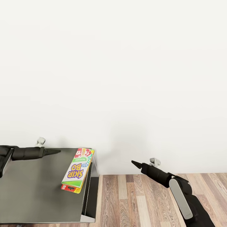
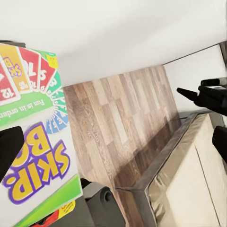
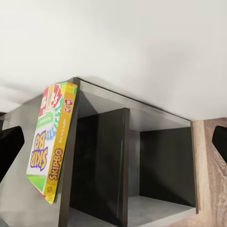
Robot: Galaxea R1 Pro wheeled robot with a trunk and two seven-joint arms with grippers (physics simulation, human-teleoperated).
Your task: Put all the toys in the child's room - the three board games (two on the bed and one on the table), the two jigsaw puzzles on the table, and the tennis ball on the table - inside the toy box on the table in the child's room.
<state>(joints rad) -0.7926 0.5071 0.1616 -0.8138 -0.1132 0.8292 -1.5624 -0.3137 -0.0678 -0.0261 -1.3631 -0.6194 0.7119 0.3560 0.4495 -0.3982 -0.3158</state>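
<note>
The head view looks down at a white wall (image 1: 126, 78), a strip of plank floor (image 1: 142, 198) and the right end of the table (image 1: 34, 186), its grey top dark and glossy here; a board game (image 1: 78, 169) marked SKIP-BO lies at the table's right edge, near the far right corner, its long side running along that edge and its outer side just over it; its hang tab shows red and yellow at the near end; the right wrist view shows the game from the side, with its yellow spine above the table's open dark compartments (image 3: 137, 161); the left gripper (image 1: 56, 151) hovers over the far part of the tabletop, left of the game and apart from it, its tip looking like one closed point, though I cannot tell its state for sure; in the left wrist view the game (image 2: 35, 137) fills the near side, with the floor (image 2: 118, 123) beyond it; the right gripper (image 1: 135, 163) hangs over the floor, well right of the table, holding nothing, its fingers (image 1: 137, 164) wide open; the same gripper (image 2: 187, 93) shows in the left wrist view.
</note>
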